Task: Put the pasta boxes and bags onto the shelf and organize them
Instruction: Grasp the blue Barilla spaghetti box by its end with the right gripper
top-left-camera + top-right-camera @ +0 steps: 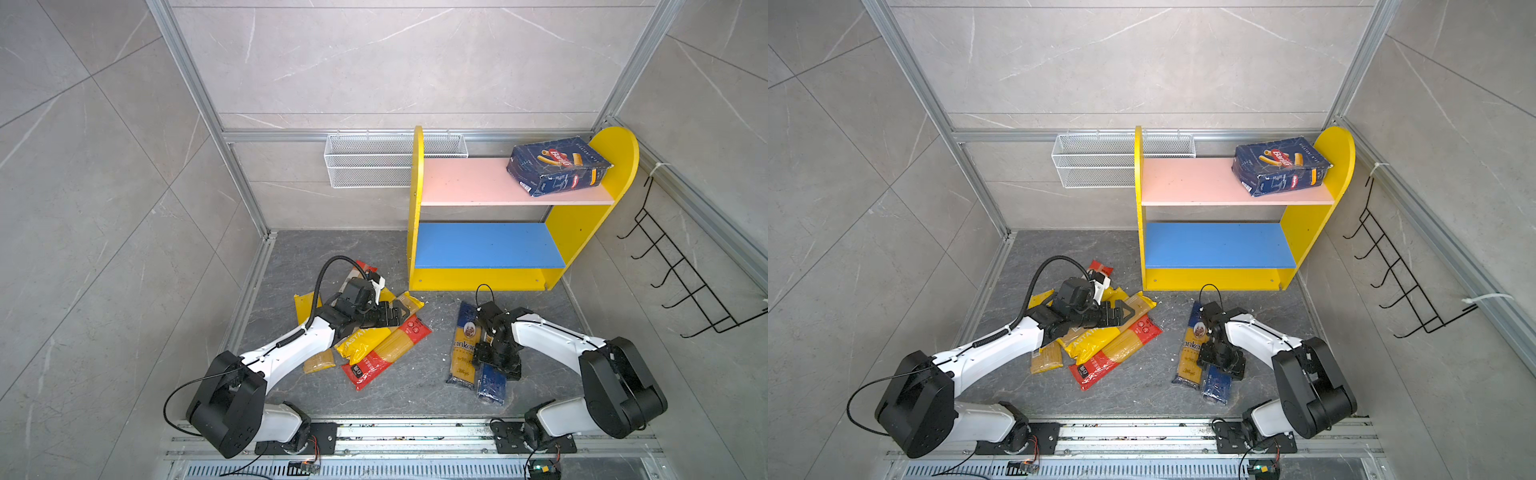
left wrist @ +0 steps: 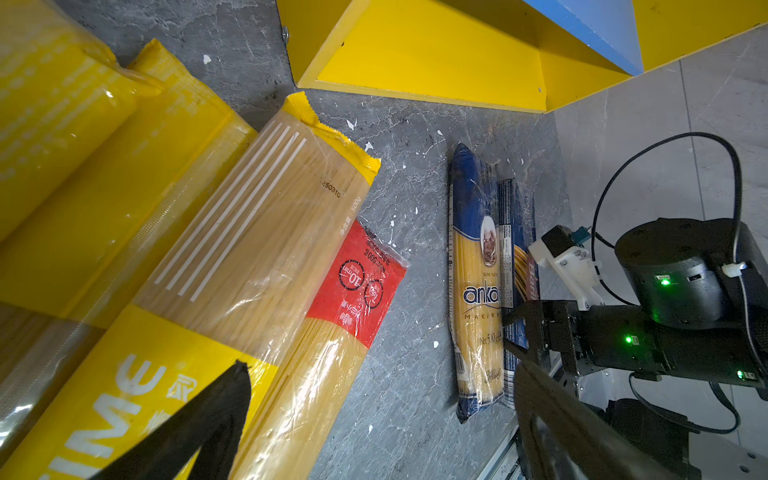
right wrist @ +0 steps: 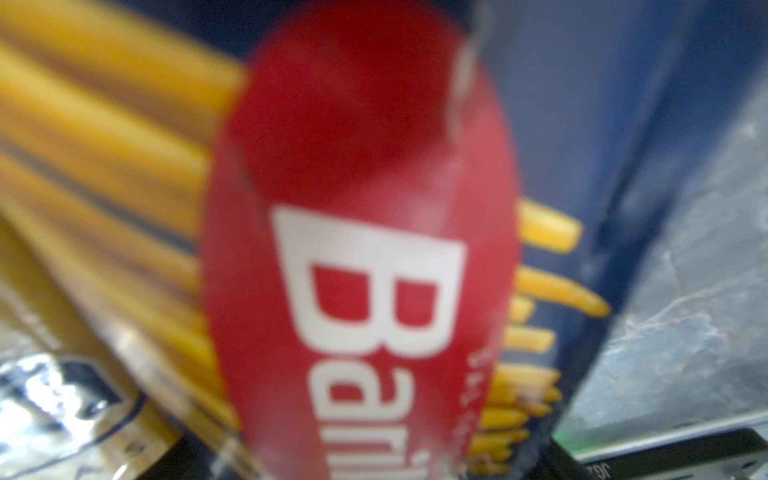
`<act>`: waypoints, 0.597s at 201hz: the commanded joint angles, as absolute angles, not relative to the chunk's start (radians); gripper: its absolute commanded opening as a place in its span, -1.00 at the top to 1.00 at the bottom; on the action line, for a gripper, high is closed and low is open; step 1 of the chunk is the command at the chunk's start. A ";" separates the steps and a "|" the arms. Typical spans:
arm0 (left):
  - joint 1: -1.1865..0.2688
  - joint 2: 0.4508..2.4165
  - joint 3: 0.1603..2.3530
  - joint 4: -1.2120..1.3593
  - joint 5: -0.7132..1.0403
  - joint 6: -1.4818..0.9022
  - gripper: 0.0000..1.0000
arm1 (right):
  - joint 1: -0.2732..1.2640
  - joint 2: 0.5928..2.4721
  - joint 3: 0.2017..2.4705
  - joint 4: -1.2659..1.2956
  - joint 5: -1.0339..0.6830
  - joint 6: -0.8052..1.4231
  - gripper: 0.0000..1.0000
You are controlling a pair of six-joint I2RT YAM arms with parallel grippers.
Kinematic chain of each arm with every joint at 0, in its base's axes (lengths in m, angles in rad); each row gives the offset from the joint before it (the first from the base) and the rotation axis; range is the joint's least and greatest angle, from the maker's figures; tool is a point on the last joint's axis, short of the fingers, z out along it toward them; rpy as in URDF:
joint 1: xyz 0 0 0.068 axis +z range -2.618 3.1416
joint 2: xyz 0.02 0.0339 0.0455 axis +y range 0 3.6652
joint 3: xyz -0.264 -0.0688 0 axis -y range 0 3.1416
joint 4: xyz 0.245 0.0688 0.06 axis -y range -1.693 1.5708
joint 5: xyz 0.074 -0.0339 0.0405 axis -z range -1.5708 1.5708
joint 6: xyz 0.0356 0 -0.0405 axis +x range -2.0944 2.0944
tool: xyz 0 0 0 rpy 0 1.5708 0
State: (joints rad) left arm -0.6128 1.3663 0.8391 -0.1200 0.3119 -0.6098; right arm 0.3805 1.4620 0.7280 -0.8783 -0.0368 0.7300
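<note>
Narrow Barilla box – long axis toward shelf.

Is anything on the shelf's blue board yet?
No, the blue board is bare; the only shelved box lies on the pink board.

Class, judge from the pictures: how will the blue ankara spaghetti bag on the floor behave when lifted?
The ankara bag probably stays fairly stiff lengthwise, since straight spaghetti strands fill it. Its glossy, crinkled film may prove slippery. The thin strands could snap if squeezed hard.
</note>
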 commanded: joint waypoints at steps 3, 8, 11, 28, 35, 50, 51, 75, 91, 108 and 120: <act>-0.616 1.336 0.827 -0.111 0.302 -0.585 -1.00 | 0.394 1.514 0.699 -0.799 -0.027 0.731 -0.46; -0.616 1.335 0.825 -0.111 0.302 -0.585 -1.00 | 0.393 1.514 0.695 -0.795 -0.029 0.729 -0.33; -0.616 1.335 0.825 -0.111 0.302 -0.585 -1.00 | 0.394 1.512 0.694 -0.793 -0.031 0.730 -0.26; -0.615 1.330 0.822 -0.114 0.302 -0.585 -1.00 | 0.394 1.486 0.696 -0.802 -0.036 0.731 0.03; -0.616 1.329 0.823 -0.119 0.303 -0.583 -1.00 | 0.393 1.467 0.699 -0.808 -0.041 0.729 0.12; -0.616 1.320 0.828 -0.134 0.302 -0.579 -1.00 | 0.394 1.420 0.720 -0.833 -0.043 0.727 0.20; -0.616 1.319 0.828 -0.134 0.301 -0.576 -1.00 | 0.393 1.417 0.723 -0.835 -0.043 0.726 0.20; -0.616 1.306 0.836 -0.154 0.291 -0.573 -1.00 | 0.394 1.340 0.790 -0.903 -0.042 0.709 0.24; -0.616 1.298 0.838 -0.163 0.287 -0.572 -1.00 | 0.394 1.297 0.838 -0.948 -0.036 0.695 0.25; -0.616 1.288 0.836 -0.170 0.281 -0.576 -1.00 | 0.393 1.258 0.882 -0.992 -0.035 0.682 0.25; -0.616 1.282 0.836 -0.175 0.278 -0.577 -1.00 | 0.393 1.230 0.908 -1.016 -0.036 0.677 0.25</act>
State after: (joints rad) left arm -0.6128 1.3186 0.8227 -0.1547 0.2909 -0.6018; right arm 0.3870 1.3090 0.8165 -0.9562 -0.0525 0.7082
